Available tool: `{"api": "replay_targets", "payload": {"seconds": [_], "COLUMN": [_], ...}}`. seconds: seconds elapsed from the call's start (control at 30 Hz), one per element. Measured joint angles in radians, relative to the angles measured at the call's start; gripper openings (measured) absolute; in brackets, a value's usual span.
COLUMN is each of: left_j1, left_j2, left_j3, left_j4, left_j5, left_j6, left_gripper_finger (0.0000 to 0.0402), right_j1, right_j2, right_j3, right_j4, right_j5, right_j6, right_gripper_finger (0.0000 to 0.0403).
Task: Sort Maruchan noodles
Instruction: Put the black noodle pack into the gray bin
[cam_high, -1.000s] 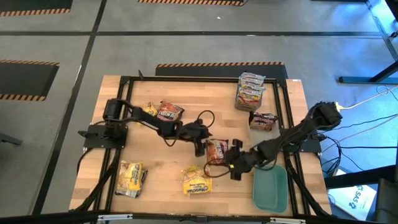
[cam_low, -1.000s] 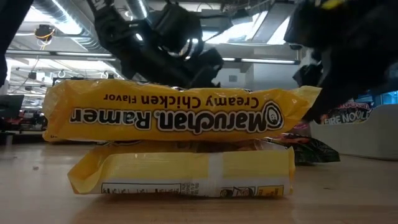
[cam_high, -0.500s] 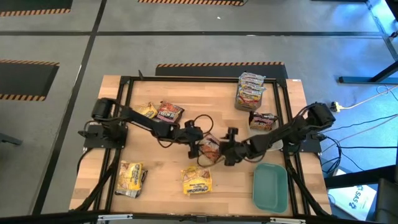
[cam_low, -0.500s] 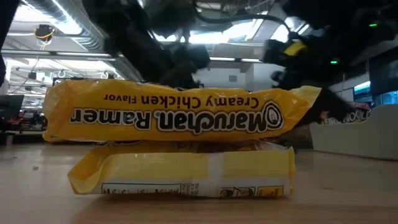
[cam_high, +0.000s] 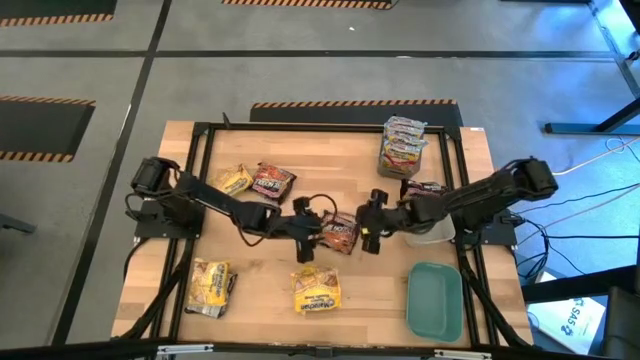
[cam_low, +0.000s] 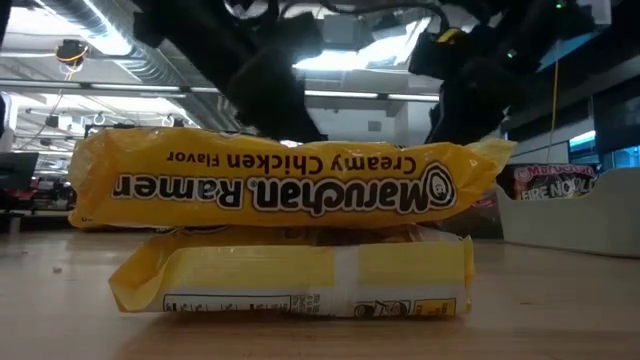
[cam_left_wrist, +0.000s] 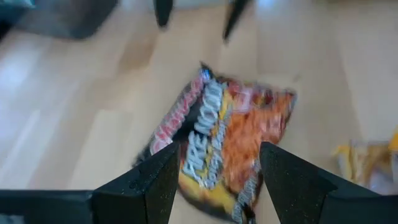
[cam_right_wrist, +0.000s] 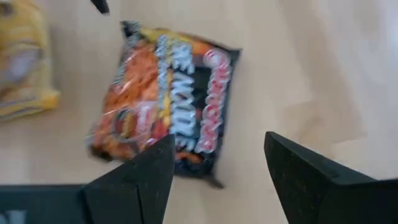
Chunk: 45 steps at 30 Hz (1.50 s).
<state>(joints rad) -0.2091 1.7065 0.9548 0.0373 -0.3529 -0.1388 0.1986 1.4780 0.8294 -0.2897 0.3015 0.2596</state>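
Note:
A dark red-orange Maruchan noodle packet (cam_high: 341, 232) lies flat on the wooden table near its middle. My left gripper (cam_high: 305, 243) hovers just left of it and my right gripper (cam_high: 372, 228) just right of it. Both are open and point slantwise down at it. In the left wrist view the packet (cam_left_wrist: 230, 118) shows past the open left gripper (cam_left_wrist: 219, 152). In the right wrist view the packet (cam_right_wrist: 168, 99) lies ahead of the open right gripper (cam_right_wrist: 219, 140). Neither gripper holds anything.
Yellow packets lie at the near edge (cam_high: 316, 290), near left (cam_high: 210, 285) and far left (cam_high: 232, 180), beside another dark red one (cam_high: 270, 180). Silvery-pink packets are stacked far right (cam_high: 402, 145). A dark packet (cam_high: 425, 193) sits in a clear tray (cam_high: 440, 230), and a teal open bin stands near right.
My right gripper has risen and swung from the near side toward the far edge, ending beside the dark red packet. My left gripper has risen and drawn back a little toward the table's left. Both have stayed open.

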Motion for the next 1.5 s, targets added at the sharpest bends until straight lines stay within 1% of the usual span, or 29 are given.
{"api": "replay_targets", "payload": {"seconds": [0.1, 0.2, 0.27, 0.33, 0.53, 0.7, 0.97, 1.1, 1.23, 1.43, 1.5], "left_j1": [-0.003, -0.009, -0.009, -0.010, -0.013, -0.017, -0.022, -0.028, -0.028, -0.028, -0.028], "left_j2": [0.063, 0.136, 0.179, 0.217, 0.253, 0.261, 0.267, 0.268, 0.272, 0.281, 0.281], "left_j3": [0.001, 0.001, 0.000, 0.000, 0.003, 0.005, 0.004, 0.003, 0.002, 0.001, 0.001], "left_j4": [0.119, 0.225, 0.252, 0.275, 0.288, 0.288, 0.280, 0.281, 0.283, 0.297, 0.299], "left_j5": [0.044, 0.085, 0.091, 0.091, 0.073, 0.056, 0.032, 0.023, 0.021, 0.018, 0.015], "left_j6": [0.007, 0.000, -0.014, -0.039, -0.065, -0.053, -0.023, 0.003, 0.019, 0.020, 0.031], "left_gripper_finger": [0.0215, 0.0215, 0.0215, 0.0215, 0.0215, 0.0215, 0.0215, 0.0215, 0.0215, 0.0215, 0.0215], "right_j1": [-0.064, -0.132, -0.174, -0.212, -0.282, -0.321, -0.372, -0.377, -0.376, -0.377, -0.377], "right_j2": [-0.018, -0.009, 0.013, 0.027, 0.083, 0.119, 0.142, 0.175, 0.225, 0.262, 0.262], "right_j3": [-0.009, -0.009, -0.009, -0.011, -0.009, -0.009, -0.009, -0.009, -0.009, -0.009, -0.009], "right_j4": [0.008, 0.051, 0.085, 0.089, 0.139, 0.171, 0.161, 0.170, 0.195, 0.231, 0.231], "right_j5": [-0.149, -0.249, -0.318, -0.361, -0.418, -0.520, -0.633, -0.642, -0.620, -0.696, -0.706], "right_j6": [0.027, 0.035, 0.035, 0.034, 0.005, 0.018, 0.039, 0.043, 0.039, 0.050, 0.050], "right_gripper_finger": [0.0231, 0.0231, 0.0234, 0.0240, 0.0273, 0.0296, 0.0295, 0.0298, 0.0306, 0.0307, 0.0307]}}
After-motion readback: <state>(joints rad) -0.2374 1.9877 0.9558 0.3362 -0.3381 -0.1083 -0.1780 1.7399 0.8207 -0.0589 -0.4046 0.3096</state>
